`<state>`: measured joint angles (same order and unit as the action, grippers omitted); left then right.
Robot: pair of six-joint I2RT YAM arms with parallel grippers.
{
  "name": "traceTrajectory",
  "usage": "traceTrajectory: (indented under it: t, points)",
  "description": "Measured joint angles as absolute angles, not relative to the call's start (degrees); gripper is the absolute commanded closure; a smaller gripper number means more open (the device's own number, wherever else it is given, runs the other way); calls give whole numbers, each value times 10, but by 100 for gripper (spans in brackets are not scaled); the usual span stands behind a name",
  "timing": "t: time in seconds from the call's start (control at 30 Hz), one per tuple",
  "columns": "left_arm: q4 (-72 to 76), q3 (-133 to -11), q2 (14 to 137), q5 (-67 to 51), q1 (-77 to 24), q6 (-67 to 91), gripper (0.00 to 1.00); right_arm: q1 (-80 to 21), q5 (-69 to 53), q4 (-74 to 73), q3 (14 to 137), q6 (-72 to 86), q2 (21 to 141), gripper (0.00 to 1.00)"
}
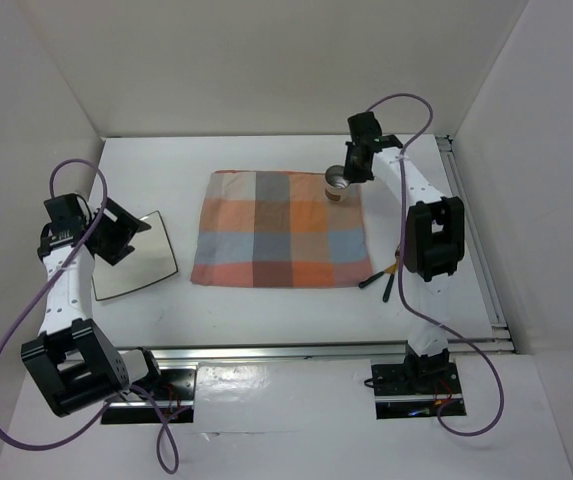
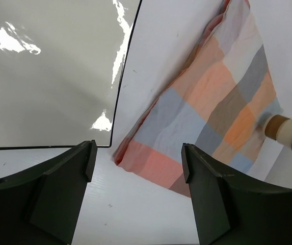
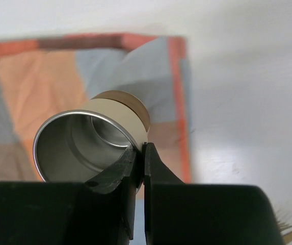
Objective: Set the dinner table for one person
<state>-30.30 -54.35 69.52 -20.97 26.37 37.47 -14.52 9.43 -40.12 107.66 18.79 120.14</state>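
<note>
Dinner table (image 1: pixel 266 312): rigid, fixed. Right gripper (image 3: pixel 143 153) pinches steel cup (image 3: pixel 79 148) by its rim. The cup looks light, stiff and slick, so a wall pinch suits. Left gripper (image 2: pixel 138 163) wide, empty.

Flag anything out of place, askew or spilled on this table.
The square plate sits off the checked mat, to its left, turned askew to it. Dark-handled utensils lie at angles off the mat's near right corner, partly under the right arm. Nothing looks spilled or broken.
</note>
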Motion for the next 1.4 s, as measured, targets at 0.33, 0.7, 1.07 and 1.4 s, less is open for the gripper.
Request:
traceTrajectory:
  t: [0.33,0.7,1.07,1.4]
  points:
    - [-312,-544,695,-208,260,361,15,-82,70,-405,1138,176,1244,100]
    - [-309,-544,695,-209,260,361,15,-82,52,-403,1154,168,1301,94]
    - [-326,-566,705,-176,259,369,8,-82,22,-403,1168,166,1305,0]
    - [-390,-607,708,-45,276,404,0,-82,-20,-399,1146,166,1183,0]
